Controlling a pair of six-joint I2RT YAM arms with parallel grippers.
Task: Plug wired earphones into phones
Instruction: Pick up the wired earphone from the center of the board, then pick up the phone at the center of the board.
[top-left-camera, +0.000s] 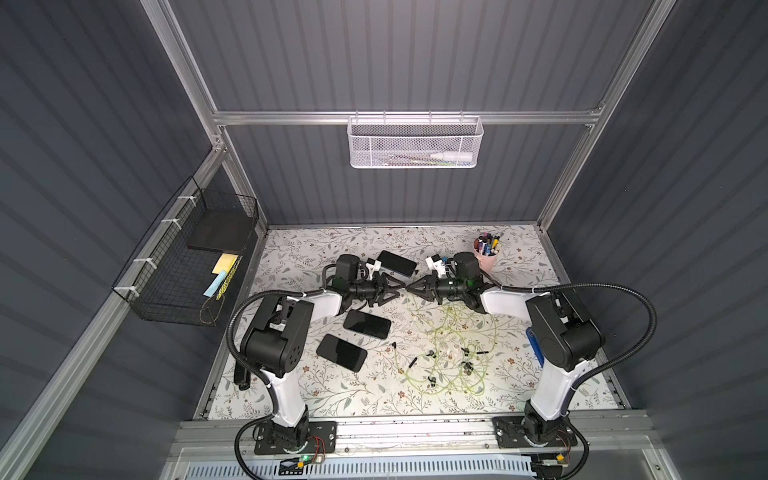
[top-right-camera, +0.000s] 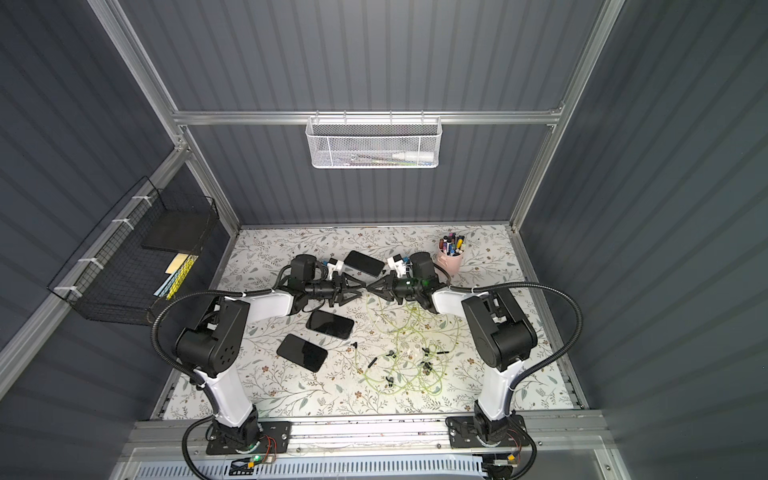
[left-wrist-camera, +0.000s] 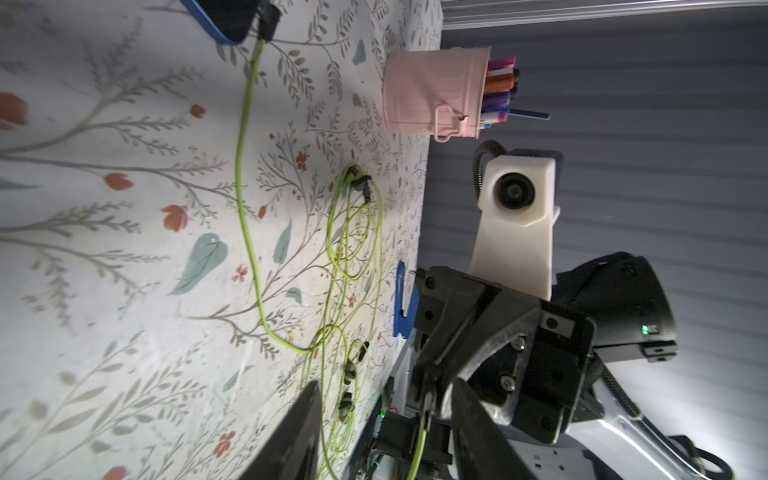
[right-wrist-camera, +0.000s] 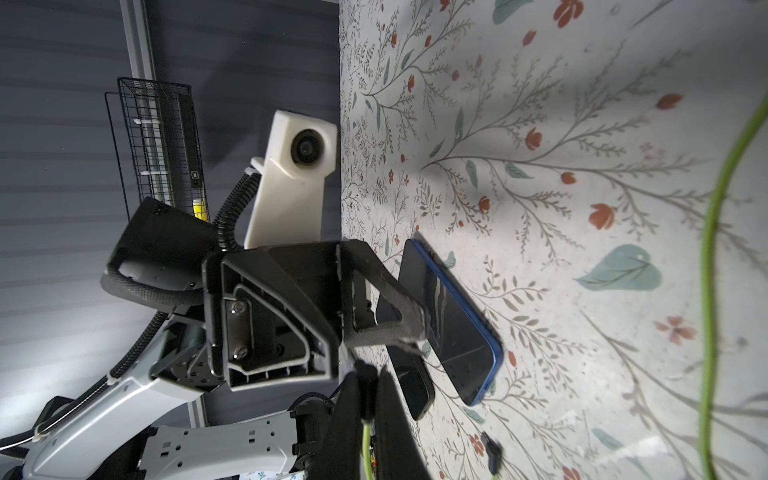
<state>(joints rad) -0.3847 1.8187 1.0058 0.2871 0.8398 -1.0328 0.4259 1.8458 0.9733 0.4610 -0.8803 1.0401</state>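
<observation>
Jaws of the right gripper (top-left-camera: 416, 287) are shut on a green cable of the earphones (top-left-camera: 451, 353); their tangle lies on the floral table (top-left-camera: 311, 399) between the arms, nearer the right. Left gripper (top-left-camera: 394, 287) faces it tip to tip, jaws spread, holding nothing. Three phones (top-left-camera: 368, 324) lie flat: one behind the grippers, two beside the left arm.

Yellow-green earphones (top-left-camera: 451, 353); glossy black phones (top-left-camera: 367, 324); floral-patterned white table (top-left-camera: 291, 253); pink pen cup (top-left-camera: 487, 262).
</observation>
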